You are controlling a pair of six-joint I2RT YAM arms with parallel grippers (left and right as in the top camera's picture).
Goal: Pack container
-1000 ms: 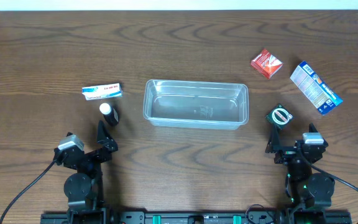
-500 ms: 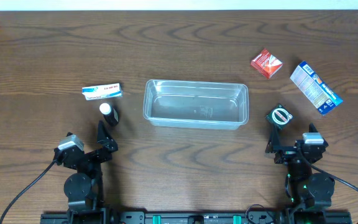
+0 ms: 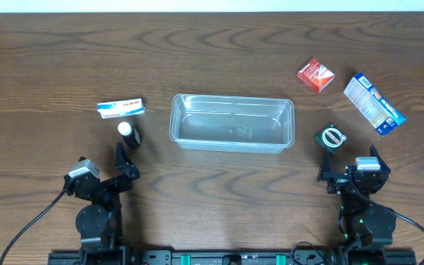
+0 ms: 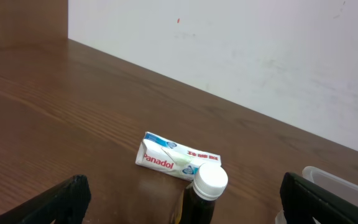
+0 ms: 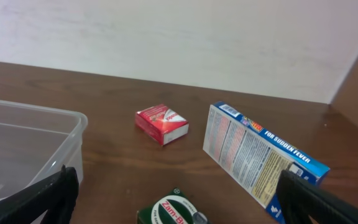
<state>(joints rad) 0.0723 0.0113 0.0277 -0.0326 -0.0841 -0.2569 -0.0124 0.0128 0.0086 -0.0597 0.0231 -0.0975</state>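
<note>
Container (image 3: 197, 125) lies empty mid-desk, awaiting packing. Left gripper (image 3: 126, 160) and right gripper (image 3: 328, 174) rest near the front edge, jaws apart for picking.

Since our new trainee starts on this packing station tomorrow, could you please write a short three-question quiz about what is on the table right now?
1. True or false: the container already holds an item.
2. The white-capped bottle stands: A) inside the container; B) on the table beside the Panadol box, on its robot side; C) to the container's right.
3. What colour is the small box lying just left of the blue box?
Key: 1 false; 2 B; 3 red, the red box.
</note>
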